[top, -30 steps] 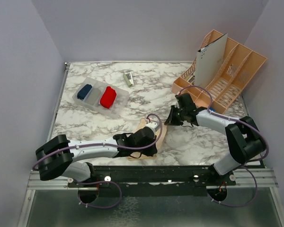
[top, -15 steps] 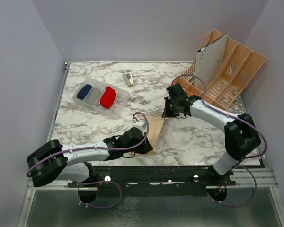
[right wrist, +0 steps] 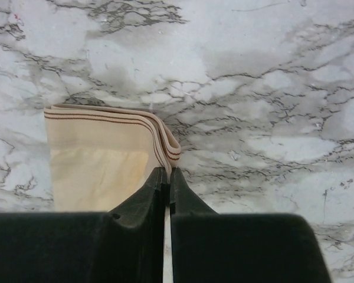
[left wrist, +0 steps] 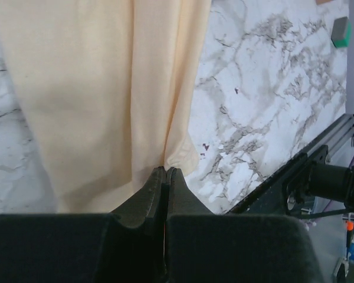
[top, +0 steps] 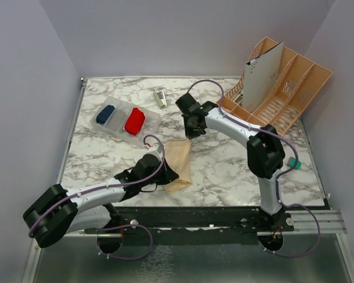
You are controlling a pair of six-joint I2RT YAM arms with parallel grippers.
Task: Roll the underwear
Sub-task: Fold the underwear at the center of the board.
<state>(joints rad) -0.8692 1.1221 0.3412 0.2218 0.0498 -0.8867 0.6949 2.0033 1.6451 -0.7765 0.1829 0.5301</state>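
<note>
Seemingly spreading: the left claw [left wrist: 166,172] pinches the underwear [left wrist: 88,88] at its tips; the right claw [right wrist: 166,172], jaws together, touches the waistband [right wrist: 106,112]. Next, rolling needs it flat.

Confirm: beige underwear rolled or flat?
Flat, not rolled. The underwear is a lengthwise-folded strip, with the left gripper pinching its near end and the right gripper its waistband end.

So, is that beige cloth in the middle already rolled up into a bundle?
No, the peach-beige underwear is unrolled, with one side lifted off the marble table.
</note>
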